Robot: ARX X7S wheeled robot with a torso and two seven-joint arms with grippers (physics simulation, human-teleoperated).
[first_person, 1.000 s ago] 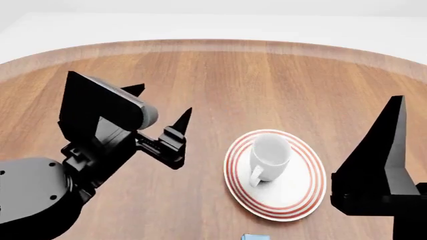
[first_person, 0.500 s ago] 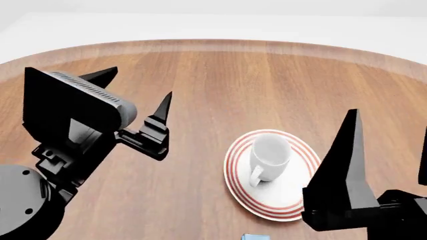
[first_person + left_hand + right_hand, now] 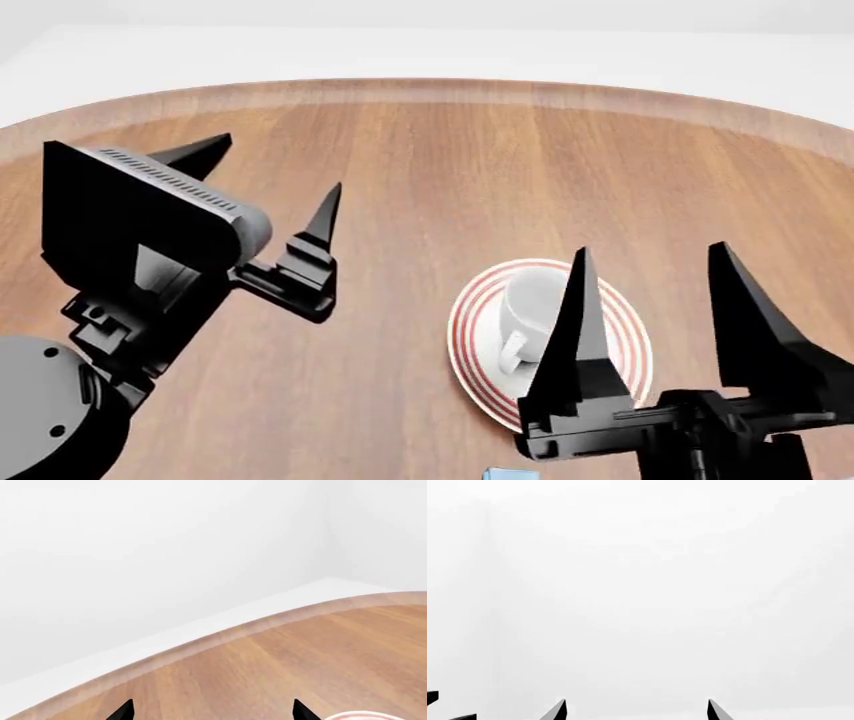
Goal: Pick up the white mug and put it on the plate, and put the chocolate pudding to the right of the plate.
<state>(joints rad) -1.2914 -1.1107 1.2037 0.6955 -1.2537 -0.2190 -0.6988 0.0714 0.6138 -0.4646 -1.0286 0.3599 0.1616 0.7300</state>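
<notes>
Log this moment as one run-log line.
white mug: on plate, upright | chocolate pudding: near plate, unplaced | left hand: open, empty | right hand: open, empty, above plate

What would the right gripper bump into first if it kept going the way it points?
Probably nothing soon. The right gripper has open jaws, and its wrist view shows only blank white ahead. It seems to aim above the table, though depth is unclear.

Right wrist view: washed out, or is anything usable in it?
Right wrist view: nearly all flat white, only the open right tool tips show. Left wrist view: sharp table grain. Head view: even light, soft shadow under the mug on the plate.
</notes>
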